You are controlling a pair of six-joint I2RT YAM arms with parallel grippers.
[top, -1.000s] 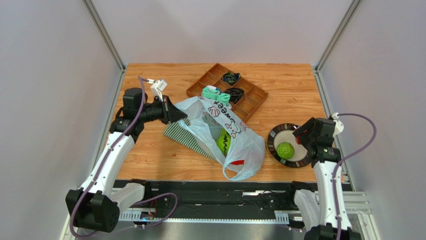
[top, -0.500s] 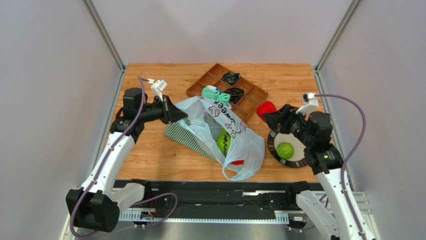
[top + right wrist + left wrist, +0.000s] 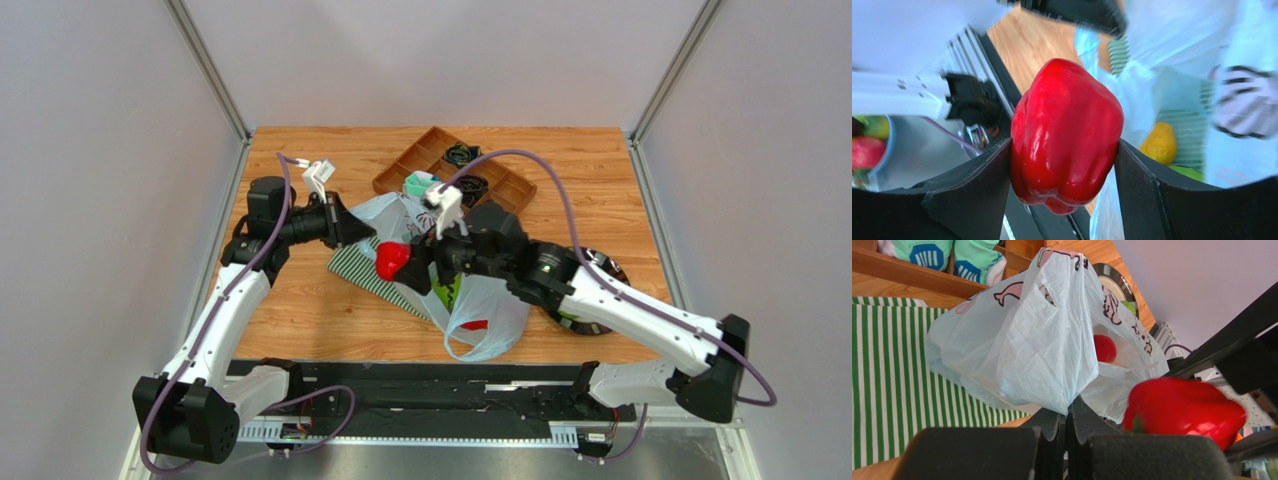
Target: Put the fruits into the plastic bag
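table (image 3: 300, 310): wood top, carries everything below.
red round fruit (image 3: 1104, 348): inside bag, seen through the open mouth in the left wrist view.
green fruit (image 3: 447, 290): inside bag, shows through the film, just beside right gripper.
yellow fruit (image 3: 1159, 142): inside bag, past the pepper in the right wrist view.
bag (image 3: 495, 300): pale blue, thin, cartoon print; lies mid-table, partly on cloth; one edge lifted toward the left, mouth gaping.
right arm: reaches from the right base across bag to its left side.
right gripper (image 3: 405, 265): fingers (image 3: 967, 185) clamped on pepper, one pressed on each flank.
pepper (image 3: 1067, 130): red, glossy; held off the table above cloth, outside bag, just beside the mouth.
cloth (image 3: 365, 270): green-and-white stripes, flat on table, left part bare, rest under bag.
plate (image 3: 605, 268): dark rim, right of bag, mostly hidden under right arm.
left gripper (image 3: 1069, 415): fingers pinched tight on a fold of bag's edge, holding it up and taut.
tray (image 3: 500, 205): brown, compartments, behind bag; dark cords in two far cells.
socks (image 3: 420, 185): teal, in two cells midway along tray's near side, just behind bag's top.
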